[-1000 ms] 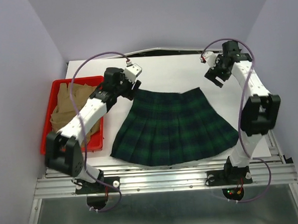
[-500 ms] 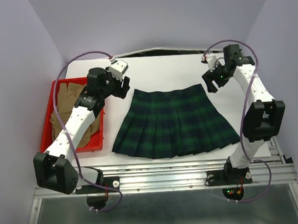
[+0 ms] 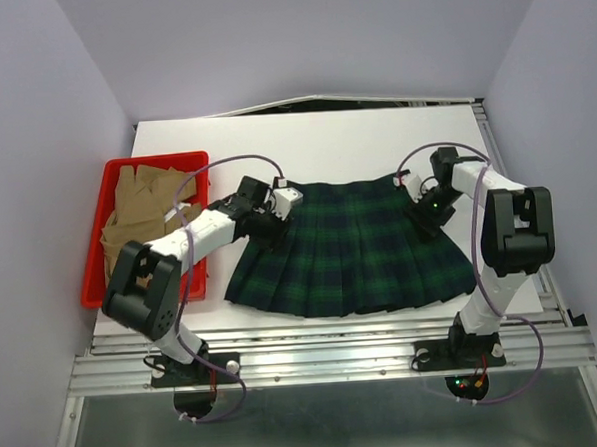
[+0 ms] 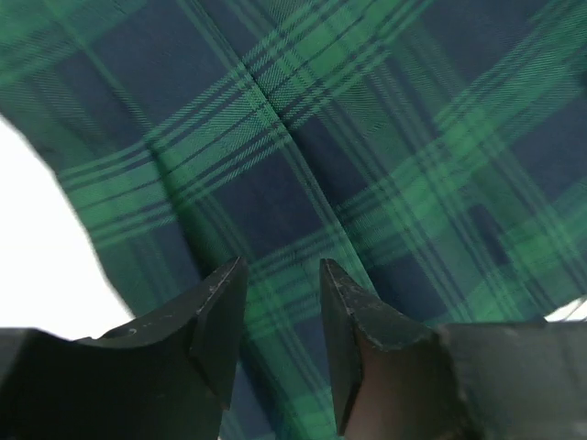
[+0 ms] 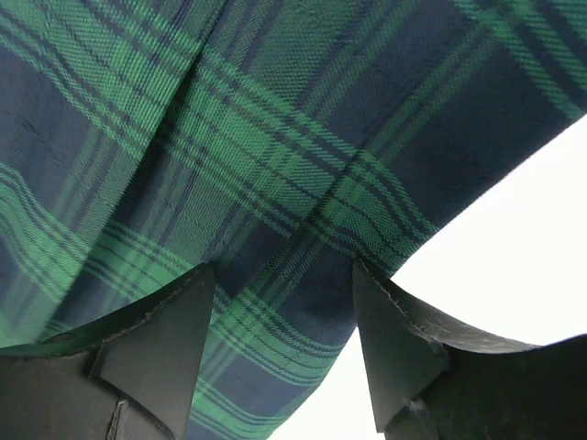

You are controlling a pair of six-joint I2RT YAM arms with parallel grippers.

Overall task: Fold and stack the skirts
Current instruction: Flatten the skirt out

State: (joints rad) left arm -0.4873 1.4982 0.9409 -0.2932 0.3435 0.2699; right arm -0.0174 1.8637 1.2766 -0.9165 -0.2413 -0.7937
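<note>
A dark green and navy plaid skirt (image 3: 350, 246) lies flat on the white table, waist toward the far side. My left gripper (image 3: 267, 225) is low over the skirt's upper left part. In the left wrist view its jaws (image 4: 282, 270) are open, a narrow gap apart, with plaid cloth (image 4: 303, 147) under and between them. My right gripper (image 3: 424, 220) is low over the skirt's upper right edge. In the right wrist view its jaws (image 5: 284, 270) are open wide, astride the skirt's edge (image 5: 275, 165). A tan garment (image 3: 142, 207) lies crumpled in the red tray.
The red tray (image 3: 95, 249) stands at the table's left side, next to the left arm. White table (image 3: 314, 143) shows beyond the skirt and to its right (image 5: 514, 238). The table's near edge is a metal rail (image 3: 336, 357).
Both arms have come down from raised positions near the far side onto the skirt's upper corners. The skirt's waist edge lies much as before.
</note>
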